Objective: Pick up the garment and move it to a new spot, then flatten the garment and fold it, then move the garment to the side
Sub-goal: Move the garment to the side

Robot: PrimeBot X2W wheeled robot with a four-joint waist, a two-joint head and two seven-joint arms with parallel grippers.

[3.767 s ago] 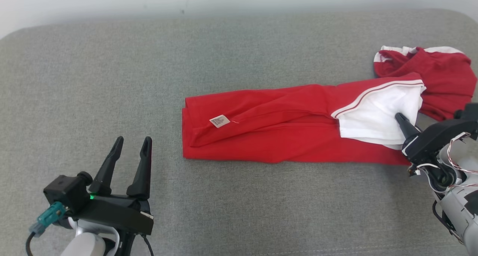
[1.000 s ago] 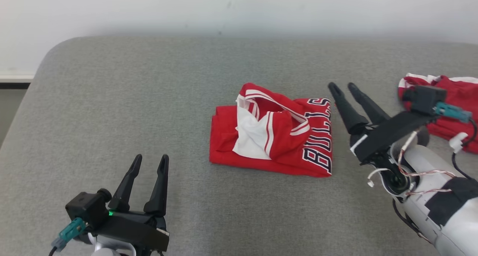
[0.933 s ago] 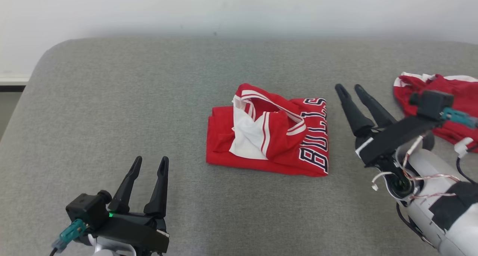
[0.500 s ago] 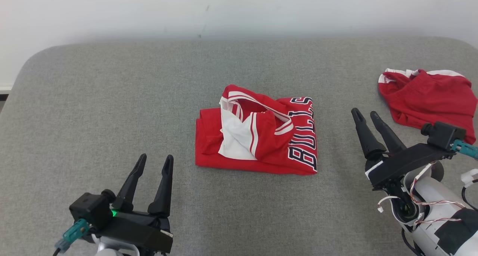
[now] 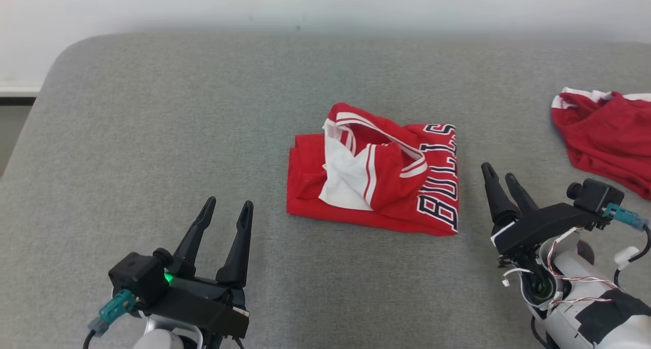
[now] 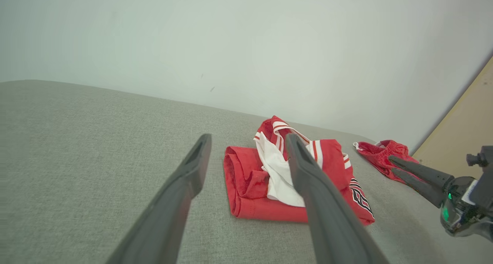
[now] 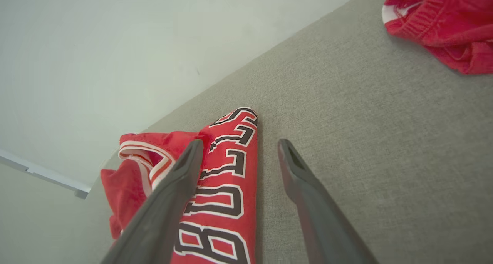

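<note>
Bright, even, diffuse indoor light with no glare; the folded garment [image 5: 376, 178] casts only a faint soft shadow. Wrist views bend at the edges; near fingers [image 6: 327, 221] look slightly soft

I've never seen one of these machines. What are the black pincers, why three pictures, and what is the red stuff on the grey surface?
The pincers are the robot's two hands, called grippers, each with two long dark fingers. The head view looks down from a camera on the robot's head: the left gripper is at the lower left, the right gripper at the lower right. The other two pictures come from cameras on each wrist, looking along that hand's own fingers. On the grey padded surface lies a folded red jersey with white trim and dark lettering. A second red garment lies crumpled, apart, at the far right. Both grippers are open and hold nothing; each sits short of the jersey, one on either side.
</note>
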